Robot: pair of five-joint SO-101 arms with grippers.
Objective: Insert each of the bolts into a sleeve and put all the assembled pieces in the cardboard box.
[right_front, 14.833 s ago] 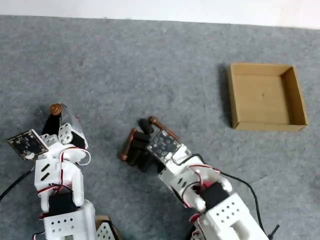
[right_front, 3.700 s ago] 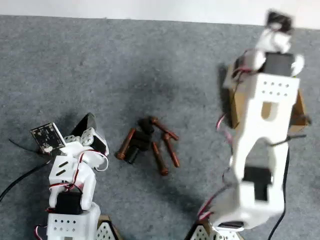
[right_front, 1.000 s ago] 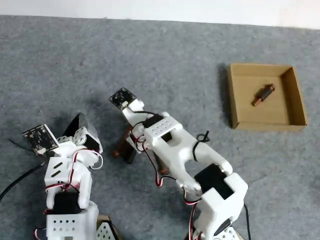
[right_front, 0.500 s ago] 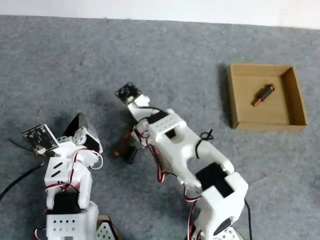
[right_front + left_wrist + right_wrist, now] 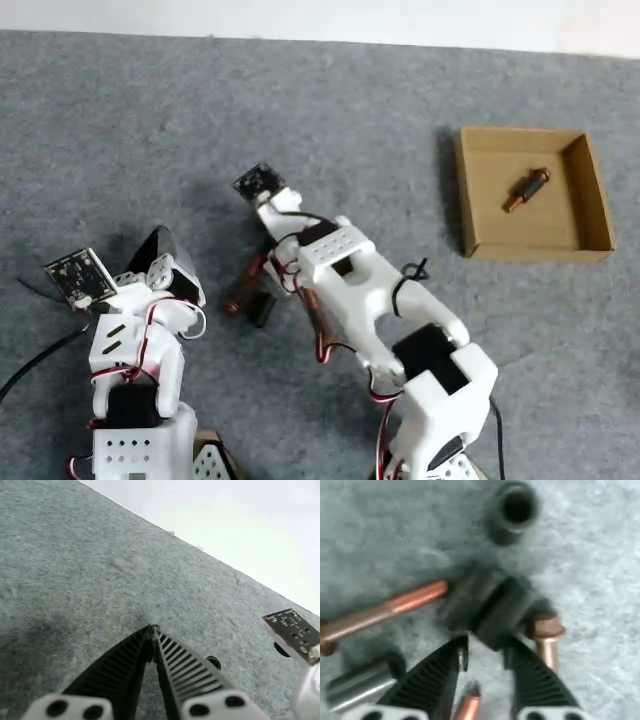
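Observation:
Several copper bolts [image 5: 240, 288] and black sleeves [image 5: 262, 308] lie in a pile on the grey mat. My right gripper [image 5: 487, 647] hangs open just over them, its fingertips on either side of the near edge of two black sleeves [image 5: 490, 602] lying together. A long bolt [image 5: 385, 612] lies to one side, a hex-headed bolt [image 5: 545, 630] to the other, and an upright sleeve [image 5: 515, 510] stands beyond. The right arm [image 5: 330, 265] covers most of the pile from above. One assembled piece [image 5: 527, 188] lies in the cardboard box [image 5: 470, 190]. My left gripper [image 5: 151, 629] is shut and holds nothing, raised over the mat left of the pile.
The cardboard box stands at the far right of the mat, well apart from the pile. The right arm's camera board [image 5: 292, 630] shows close beside my left gripper. A pale wall edges the mat at the back. Bare mat stretches between pile and box.
The right arm has edged a little farther out over the pile in the last second. The left arm has kept still.

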